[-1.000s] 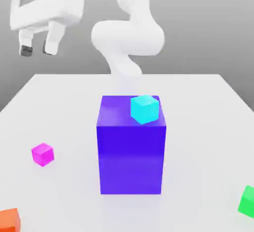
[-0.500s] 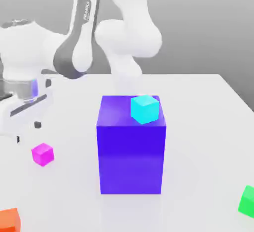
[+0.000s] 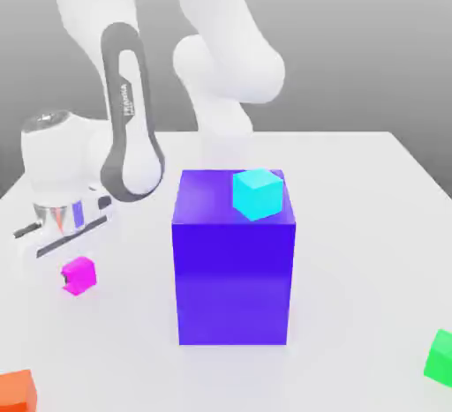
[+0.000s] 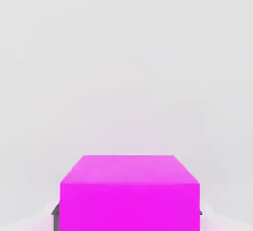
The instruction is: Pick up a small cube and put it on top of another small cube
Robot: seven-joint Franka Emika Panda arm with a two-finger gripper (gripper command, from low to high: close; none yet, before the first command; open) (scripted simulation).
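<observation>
So we've got the gripper [image 3: 71, 269] closed on the magenta cube [image 4: 129, 205] — 1 pad against each of 2 sides — with open table [image 3: 353, 287] between it and the blue-violet block [image 3: 233, 282].

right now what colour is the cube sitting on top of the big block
Cyan: the cube shows best in the exterior view.

Arm [image 3: 131, 123] bent, hand [image 3: 66, 229] low at exterior view's left, jaws gripping.

Magenta cube [image 3: 80, 275], cyan cube [image 3: 258, 194], blue-violet block [image 3: 233, 269], orange cube [image 3: 16, 392], green cube [image 3: 441, 358], all plain.
</observation>
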